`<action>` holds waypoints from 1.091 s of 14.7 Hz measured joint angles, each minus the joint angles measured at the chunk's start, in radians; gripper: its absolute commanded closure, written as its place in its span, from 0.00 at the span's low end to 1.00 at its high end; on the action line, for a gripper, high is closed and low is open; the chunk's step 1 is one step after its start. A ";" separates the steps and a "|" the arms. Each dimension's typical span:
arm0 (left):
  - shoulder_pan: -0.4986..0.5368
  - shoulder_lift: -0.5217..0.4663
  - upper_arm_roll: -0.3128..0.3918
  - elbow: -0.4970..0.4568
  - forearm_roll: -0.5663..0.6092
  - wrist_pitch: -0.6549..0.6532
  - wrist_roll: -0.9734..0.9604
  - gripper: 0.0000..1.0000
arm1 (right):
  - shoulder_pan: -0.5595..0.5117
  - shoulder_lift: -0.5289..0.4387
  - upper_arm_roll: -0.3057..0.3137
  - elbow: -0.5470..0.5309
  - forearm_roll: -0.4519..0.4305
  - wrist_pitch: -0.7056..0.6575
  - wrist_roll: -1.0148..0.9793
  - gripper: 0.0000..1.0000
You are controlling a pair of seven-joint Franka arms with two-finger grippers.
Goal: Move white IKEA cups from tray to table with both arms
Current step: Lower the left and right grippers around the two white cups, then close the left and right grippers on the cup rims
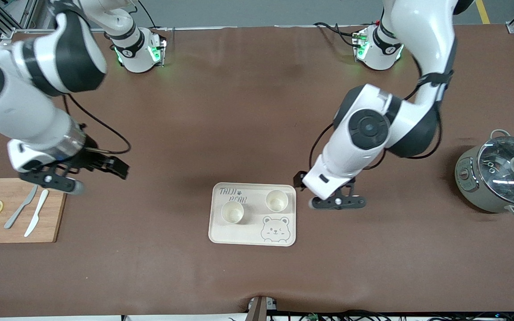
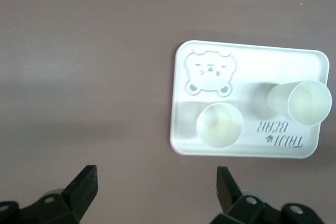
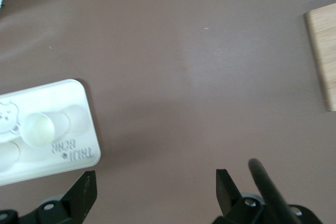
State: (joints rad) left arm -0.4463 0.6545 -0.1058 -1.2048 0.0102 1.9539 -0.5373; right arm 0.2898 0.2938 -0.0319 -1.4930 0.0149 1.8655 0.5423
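Two white IKEA cups stand upright on the cream bear-printed tray [image 1: 283, 236] in the middle of the table. One cup [image 1: 232, 211] is toward the right arm's end. The other cup [image 1: 277, 200] is toward the left arm's end and a little farther from the front camera. My left gripper [image 1: 337, 203] is open and empty, over the bare table just beside the tray. The left wrist view shows it [image 2: 156, 184], the tray [image 2: 252, 66] and both cups [image 2: 219, 124] [image 2: 302, 102]. My right gripper [image 1: 51, 182] is open and empty, well away from the tray over the bare table between it and the cutting board; it also shows in the right wrist view [image 3: 155, 190].
A wooden cutting board [image 1: 51, 223] with two knives and two lemon slices lies at the right arm's end. A grey pot with a glass lid [image 1: 500, 176] stands at the left arm's end. The right wrist view shows part of the tray [image 3: 68, 98], both cups [image 3: 39, 128] and the board's corner [image 3: 323, 51].
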 measured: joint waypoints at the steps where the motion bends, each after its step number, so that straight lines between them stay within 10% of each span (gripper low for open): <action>1: -0.012 0.022 0.002 0.002 0.000 0.034 -0.006 0.00 | 0.019 0.022 0.000 0.000 0.000 0.030 0.036 0.00; 16: -0.066 0.228 0.005 0.009 0.000 0.263 -0.056 0.00 | 0.224 0.381 -0.001 0.076 0.000 0.379 0.268 0.00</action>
State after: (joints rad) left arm -0.5127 0.8828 -0.1010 -1.1956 0.0102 2.2173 -0.5932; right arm 0.5142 0.6746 -0.0325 -1.4174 0.0149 2.2447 0.8098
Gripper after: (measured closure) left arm 0.000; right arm 0.000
